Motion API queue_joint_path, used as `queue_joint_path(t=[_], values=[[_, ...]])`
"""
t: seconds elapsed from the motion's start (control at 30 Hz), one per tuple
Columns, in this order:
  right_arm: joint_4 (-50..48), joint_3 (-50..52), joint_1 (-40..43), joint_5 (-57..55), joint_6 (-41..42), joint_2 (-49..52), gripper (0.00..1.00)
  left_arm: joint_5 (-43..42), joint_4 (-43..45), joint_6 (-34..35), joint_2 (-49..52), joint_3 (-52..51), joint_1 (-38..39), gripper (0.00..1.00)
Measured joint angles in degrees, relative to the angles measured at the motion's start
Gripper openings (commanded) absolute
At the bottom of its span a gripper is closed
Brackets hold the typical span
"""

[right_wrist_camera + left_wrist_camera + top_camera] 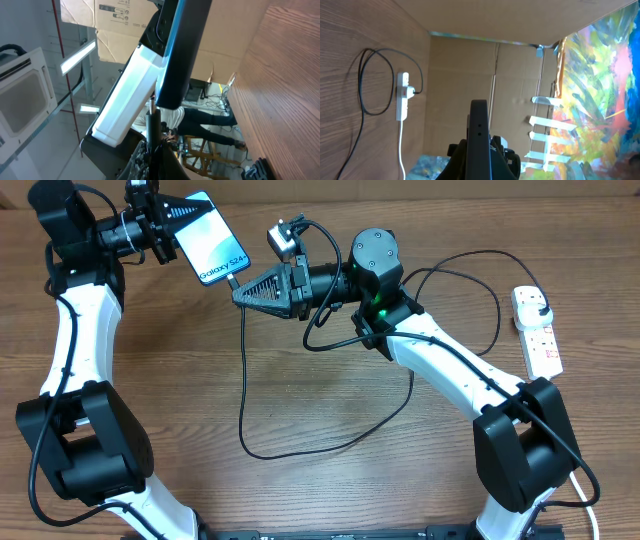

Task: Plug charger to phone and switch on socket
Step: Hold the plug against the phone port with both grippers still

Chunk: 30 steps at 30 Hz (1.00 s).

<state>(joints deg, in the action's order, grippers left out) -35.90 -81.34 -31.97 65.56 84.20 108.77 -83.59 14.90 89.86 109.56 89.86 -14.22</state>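
phone (pixel 208 240) and connector tip (pixel 151 106) close together

overhead, upper left: left gripper (pixel 175 225) clamped on the phone, right gripper (pixel 240 292) pinching the charger (pixel 243 380) near its tip. the right wrist view shows that tip just beside the phone's edge. socket (pixel 540 340) at overhead's right edge

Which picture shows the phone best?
The overhead view: the phone shows its light-blue screen and the Galaxy name. The left wrist view shows only its thin dark edge. The right wrist view shows it close up and slanted, with no name readable.
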Motion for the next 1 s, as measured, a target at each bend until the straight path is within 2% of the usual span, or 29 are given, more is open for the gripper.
queue_joint_path(t=[1.0], values=[[1.0,0.0,0.0,0.0,0.0,0.0,0.04,-0.2,0.0,0.2,0.0,0.0,0.0,0.04]])
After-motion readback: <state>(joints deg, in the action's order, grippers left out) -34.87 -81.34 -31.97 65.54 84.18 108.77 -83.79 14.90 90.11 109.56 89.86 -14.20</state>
